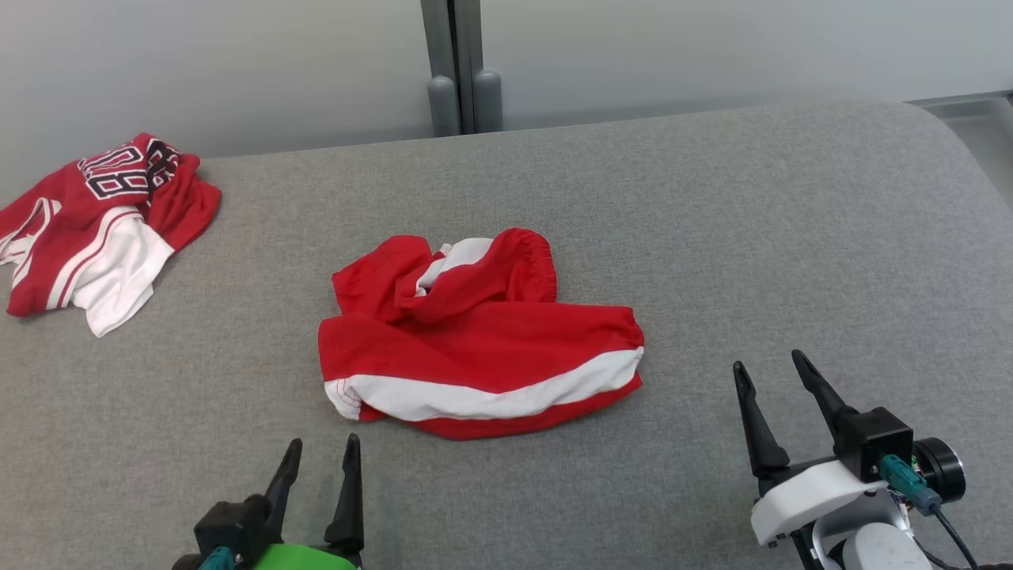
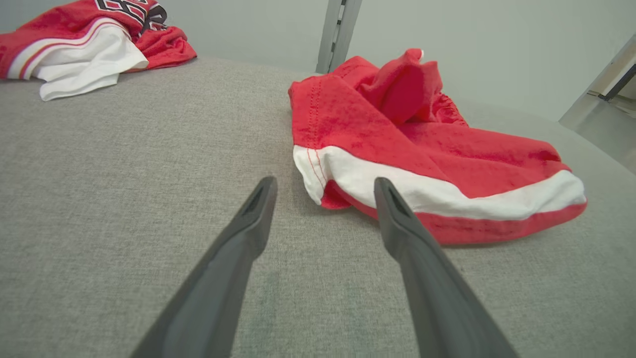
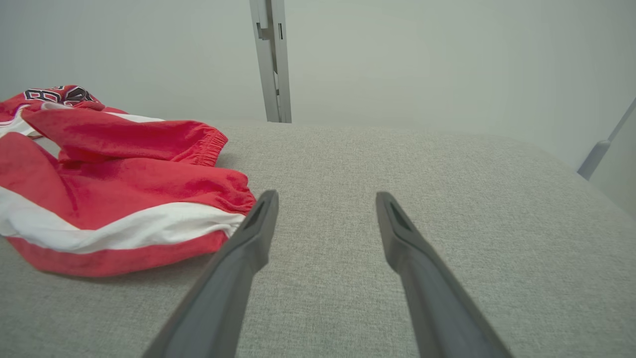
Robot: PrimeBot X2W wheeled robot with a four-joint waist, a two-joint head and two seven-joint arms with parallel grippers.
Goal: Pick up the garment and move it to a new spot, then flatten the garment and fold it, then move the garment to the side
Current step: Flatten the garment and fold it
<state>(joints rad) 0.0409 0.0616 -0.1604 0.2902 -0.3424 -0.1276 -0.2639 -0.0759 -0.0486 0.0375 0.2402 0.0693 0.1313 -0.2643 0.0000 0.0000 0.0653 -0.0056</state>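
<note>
At lower left of the head view: left gripper (image 1: 324, 440), fingers spread wide, nothing between them. Points toward the near-left corner of the red shorts (image 1: 475, 340); sits close to that corner, with a strip of bare cloth surface showing between. Along the left wrist view, white-banded hem corner just past the fingertips, one finger (image 2: 397, 219) overlapping the hem edge in that line of sight; contact there impossible to judge.

At lower right: right gripper (image 1: 768, 361), likewise wide and empty, raised a little higher in the head view. Stands off to the right of the shorts, apart from them. Along the right wrist view, gathered elastic edge just beside one fingertip.

Shorts crumpled near the middle of the grey fabric-covered table (image 1: 752, 237), white band running along the near side, upper part bunched and folded back. Far left, well apart: red and white jersey (image 1: 95, 222), also rumpled. Behind the back edge, grey post (image 1: 463, 71).
</note>
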